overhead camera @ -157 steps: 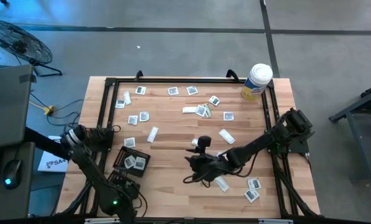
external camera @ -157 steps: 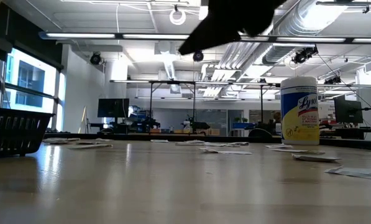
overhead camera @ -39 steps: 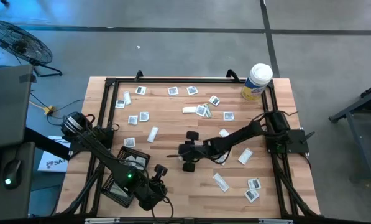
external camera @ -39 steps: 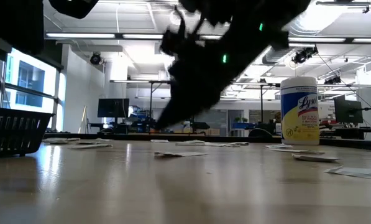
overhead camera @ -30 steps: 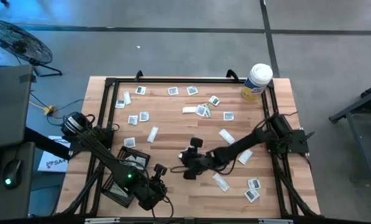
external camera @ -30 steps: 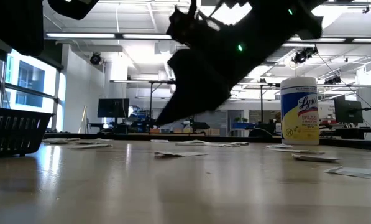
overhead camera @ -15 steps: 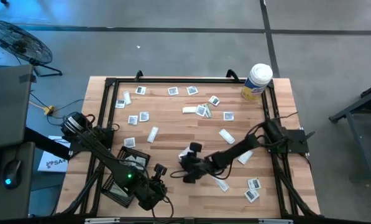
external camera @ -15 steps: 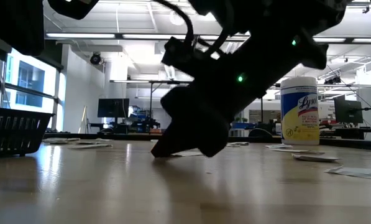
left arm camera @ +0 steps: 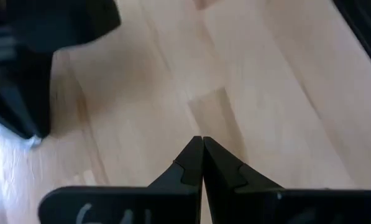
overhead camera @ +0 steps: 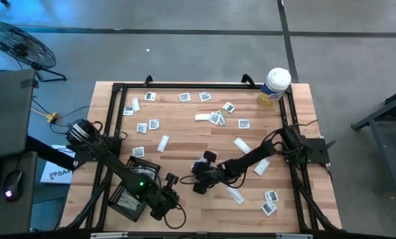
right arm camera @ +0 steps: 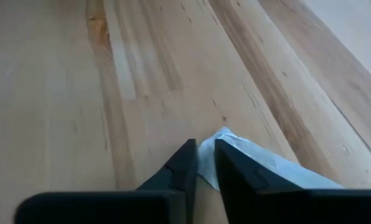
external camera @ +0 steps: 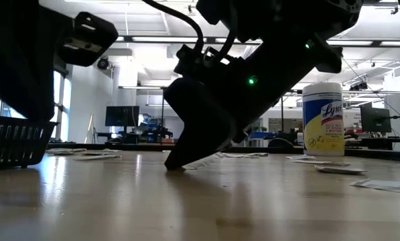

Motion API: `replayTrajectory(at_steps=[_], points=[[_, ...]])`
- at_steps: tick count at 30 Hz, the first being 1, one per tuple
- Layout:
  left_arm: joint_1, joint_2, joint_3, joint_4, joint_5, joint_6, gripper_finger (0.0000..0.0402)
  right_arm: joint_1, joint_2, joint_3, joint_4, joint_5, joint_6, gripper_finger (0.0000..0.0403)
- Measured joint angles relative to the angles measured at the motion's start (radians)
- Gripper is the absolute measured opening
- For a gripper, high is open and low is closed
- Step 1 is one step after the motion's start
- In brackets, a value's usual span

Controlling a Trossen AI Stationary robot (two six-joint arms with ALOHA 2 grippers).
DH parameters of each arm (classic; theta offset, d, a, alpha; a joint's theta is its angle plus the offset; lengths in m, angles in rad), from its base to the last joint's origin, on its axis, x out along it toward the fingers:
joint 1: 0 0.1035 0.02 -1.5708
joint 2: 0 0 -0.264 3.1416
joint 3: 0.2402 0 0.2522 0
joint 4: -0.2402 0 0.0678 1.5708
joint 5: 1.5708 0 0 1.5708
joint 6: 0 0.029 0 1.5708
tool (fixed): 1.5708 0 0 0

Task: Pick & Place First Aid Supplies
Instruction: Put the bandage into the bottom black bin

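First-aid packet [right arm camera: 244, 158], a flat white wrapper, lies on the wooden table [overhead camera: 184, 199] near its middle, one edge nipped between the fingertips of my right gripper [right arm camera: 201, 163], which is pressed down to the boards. I judge this the pick; next comes a clean lift and a carry to the black mesh tray [overhead camera: 126, 199] at the near left. My left gripper [left arm camera: 201, 163] hovers clenched and empty beside that tray.

Bright ceiling strip lights [external camera: 153, 39] at twelve o'clock backlight the low view, silhouetting the arms; glare sheens the counter [external camera: 200, 201]; wrist views blur softly.
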Motion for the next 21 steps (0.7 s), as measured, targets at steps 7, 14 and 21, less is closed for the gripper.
replayTrajectory(at_steps=[7,14,21], points=[[-0.003,0.0,-0.013,0.037,0.001,0.019,0.0001,-0.007,-0.012,-0.002,-0.006,-0.04,0.064,0.001],[-0.003,0.0,-0.013,0.04,-0.004,-0.005,0.0001,-0.001,-0.091,-0.008,-0.031,-0.113,0.053,0.0004],[-0.003,-0.006,-0.016,0.036,-0.062,0.007,0.0001,0.036,-0.18,-0.007,-0.023,-0.198,0.035,0.0003]])
